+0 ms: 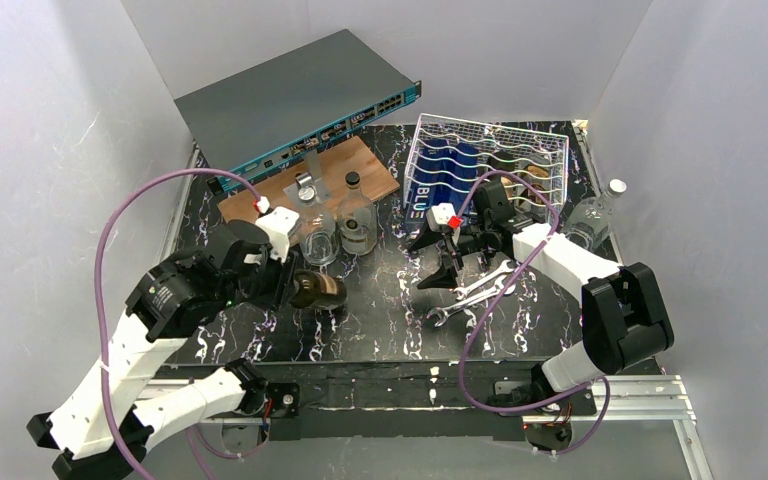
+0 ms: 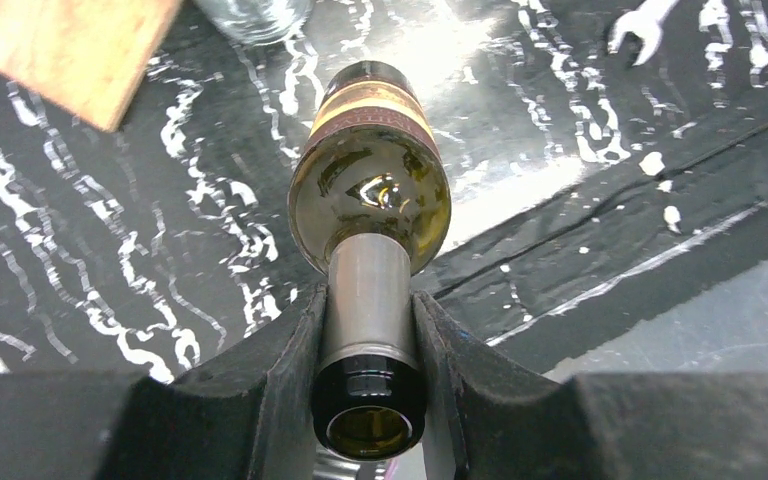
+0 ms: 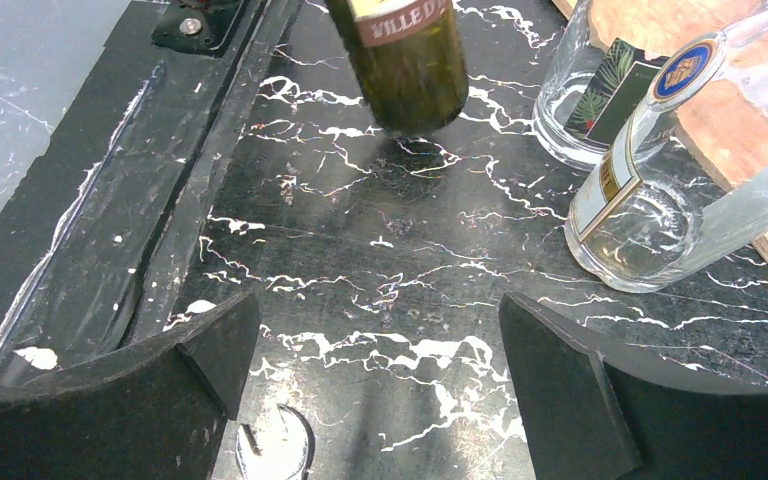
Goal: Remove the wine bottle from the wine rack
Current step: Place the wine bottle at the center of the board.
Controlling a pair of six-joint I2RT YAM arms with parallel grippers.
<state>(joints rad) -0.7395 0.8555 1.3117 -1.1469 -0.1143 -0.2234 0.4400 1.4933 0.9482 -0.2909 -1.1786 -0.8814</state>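
The left gripper (image 2: 368, 305) pinches the wine bottle (image 2: 370, 190) by its neck, a finger on each side, over the black table (image 1: 380, 325). The right gripper (image 3: 380, 325) hangs with fingers spread wide, holding nothing. The wine rack (image 1: 487, 165) stands well apart, back right.

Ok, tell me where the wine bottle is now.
In the top view, the wine bottle is left of centre, its neck clamped in the left gripper, just in front of the clear glass bottles.
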